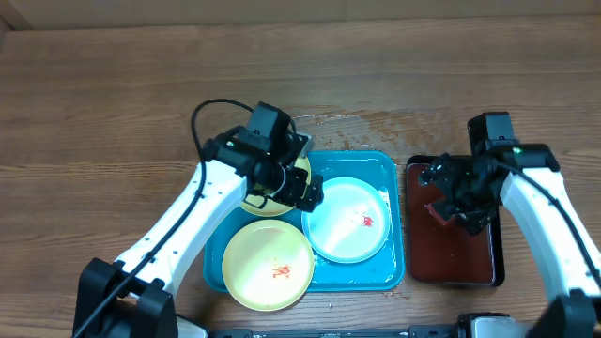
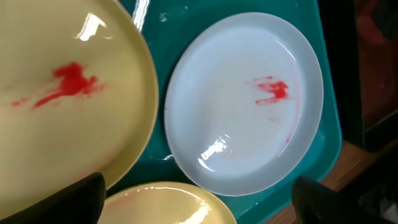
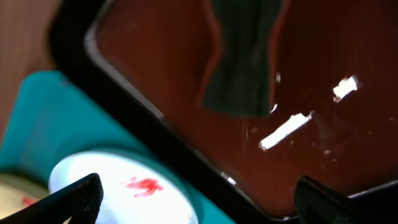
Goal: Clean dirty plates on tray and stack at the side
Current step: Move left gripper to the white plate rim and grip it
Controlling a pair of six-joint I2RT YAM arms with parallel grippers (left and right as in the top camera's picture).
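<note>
Overhead, a large turquoise-blue rectangular plastic tray (image 1: 392, 167) with rounded corners and a raised rim sits on a brown wood-grain surface (image 1: 113, 103). It carries three smooth, glossy round plastic plates. A pale blue-white plate (image 1: 346, 219) lies flat at the middle right, with a red smear near its centre. A front pale yellow-green plate (image 1: 269, 265), also smeared red, pokes over the near left rim. A rear pale yellow-green plate (image 1: 255, 203) at the back left is mostly hidden by the arm. Just beside the turquoise tray, to its right, is a smaller dark red tray (image 1: 451, 258) with a black rim and a shiny floor. On it lies a dark, soft-edged pad (image 3: 239, 68); what it is made of cannot be told. The left end effector (image 1: 299, 188) hangs above the rear plate with its fingers spread wide, gripping nothing. The right end effector (image 1: 462, 214) hovers over the red tray, likewise wide apart and empty.
</note>
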